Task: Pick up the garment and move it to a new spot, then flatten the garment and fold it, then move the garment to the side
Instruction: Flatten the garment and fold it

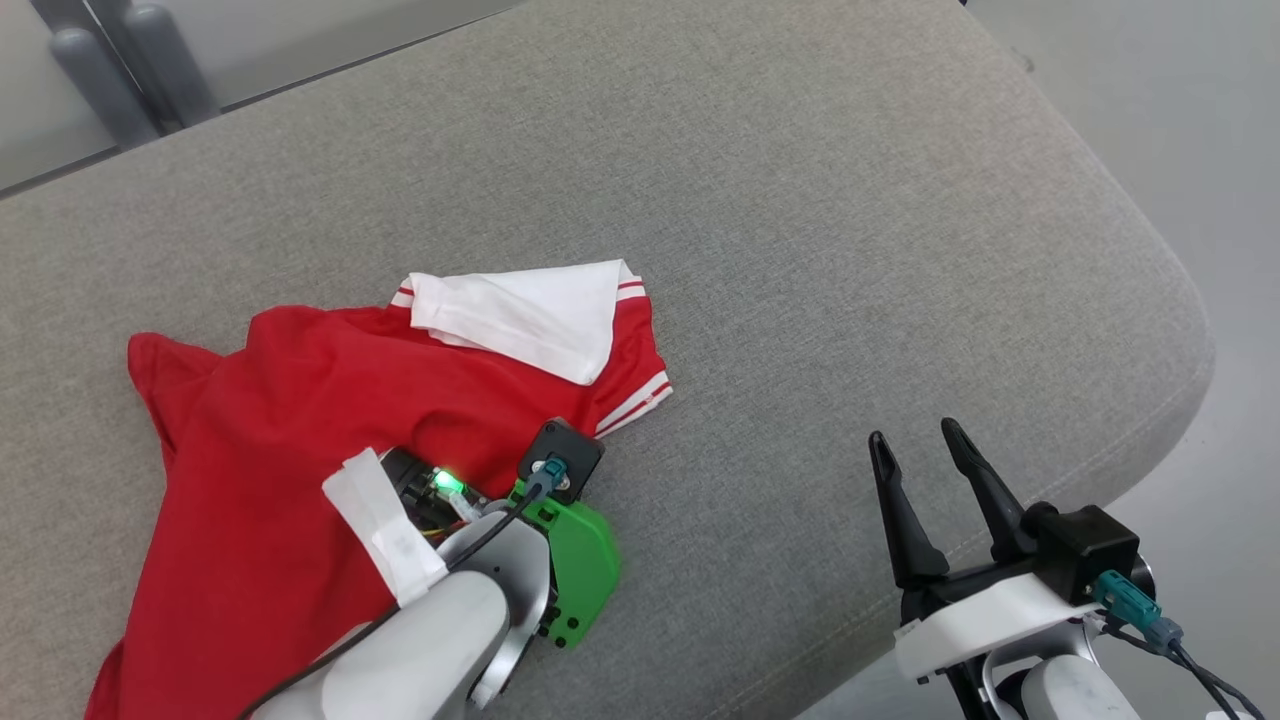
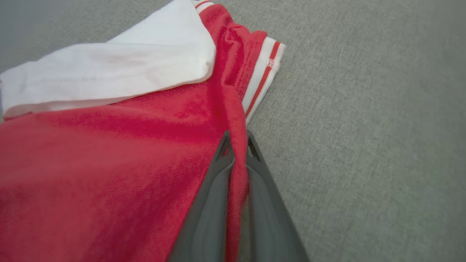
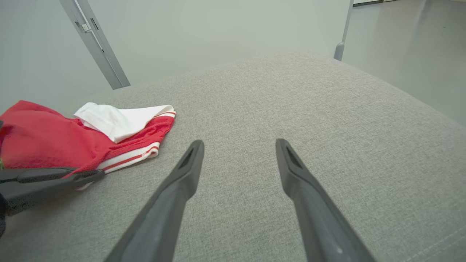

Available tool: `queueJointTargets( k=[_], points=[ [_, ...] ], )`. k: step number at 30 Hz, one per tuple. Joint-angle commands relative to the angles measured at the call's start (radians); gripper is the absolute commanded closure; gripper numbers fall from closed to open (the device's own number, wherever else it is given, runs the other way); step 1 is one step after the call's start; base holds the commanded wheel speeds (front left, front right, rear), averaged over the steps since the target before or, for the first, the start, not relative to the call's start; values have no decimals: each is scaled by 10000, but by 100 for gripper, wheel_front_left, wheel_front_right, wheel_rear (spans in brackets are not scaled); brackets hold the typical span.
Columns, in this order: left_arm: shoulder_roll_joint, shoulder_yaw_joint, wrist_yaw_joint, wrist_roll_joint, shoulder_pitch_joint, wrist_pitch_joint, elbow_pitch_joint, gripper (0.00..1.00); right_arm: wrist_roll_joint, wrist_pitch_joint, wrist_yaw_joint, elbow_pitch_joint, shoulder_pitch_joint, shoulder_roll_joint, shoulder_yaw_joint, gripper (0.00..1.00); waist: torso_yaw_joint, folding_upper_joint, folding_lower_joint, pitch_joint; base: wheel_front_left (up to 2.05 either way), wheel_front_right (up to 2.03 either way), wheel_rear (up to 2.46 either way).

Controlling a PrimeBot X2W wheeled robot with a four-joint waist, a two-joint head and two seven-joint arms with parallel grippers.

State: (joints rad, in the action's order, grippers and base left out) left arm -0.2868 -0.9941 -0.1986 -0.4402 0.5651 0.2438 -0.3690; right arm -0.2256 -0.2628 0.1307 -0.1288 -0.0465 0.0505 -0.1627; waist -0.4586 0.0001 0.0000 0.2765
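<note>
The garment [image 1: 290, 420] is a red shirt with a white panel and red-and-white striped cuffs, lying crumpled on the left of a grey cushion. In the left wrist view my left gripper [image 2: 237, 140] is shut on a raised fold of the garment [image 2: 109, 174], close to the striped cuff [image 2: 264, 72]. In the head view the left wrist hides its fingers. My right gripper [image 1: 915, 440] hovers open over bare cushion to the right of the garment, nothing between its fingers [image 3: 189, 160]. From the right wrist the garment [image 3: 43, 140] lies at the left, with the left gripper's dark fingers [image 3: 83, 176] at its edge.
The grey cushion [image 1: 800, 200] has a rounded right edge with pale floor [image 1: 1200, 130] beyond it. Grey posts [image 1: 130, 60] stand behind the cushion's far left. A metal frame leg [image 3: 94, 43] and a pale wall lie beyond the far edge.
</note>
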Motion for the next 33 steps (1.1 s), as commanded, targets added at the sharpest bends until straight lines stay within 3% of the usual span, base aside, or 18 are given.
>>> queueJointTargets(
  k=[1,8,14,20,27,33],
  points=[
    [116,153,49,-204,30,-251,87,100,74,-30,1,23,-46,2,31,0,153,-1,0,-81,0,0,0],
    [767,1089,304,-1526,-511,-1489,1936,100,308,-30,1,-59,121,3,173,0,560,-1,0,-316,0,0,0],
    [1128,1858,697,-3132,-1196,-1826,4014,100,516,-30,1,-90,119,8,292,0,828,-1,0,-476,0,0,0],
    [1591,2533,1028,-4954,-1869,-1728,4939,100,632,-30,1,-130,76,6,227,0,906,-1,0,-540,0,0,0],
    [1950,3621,838,-6511,-1980,-1924,4562,100,656,-30,1,-124,47,5,134,0,804,-1,0,-465,0,0,0],
    [1441,5016,466,-6339,-926,-2462,2499,100,555,-30,1,-141,-11,6,3,0,564,-1,0,-284,0,0,0]
  ],
)
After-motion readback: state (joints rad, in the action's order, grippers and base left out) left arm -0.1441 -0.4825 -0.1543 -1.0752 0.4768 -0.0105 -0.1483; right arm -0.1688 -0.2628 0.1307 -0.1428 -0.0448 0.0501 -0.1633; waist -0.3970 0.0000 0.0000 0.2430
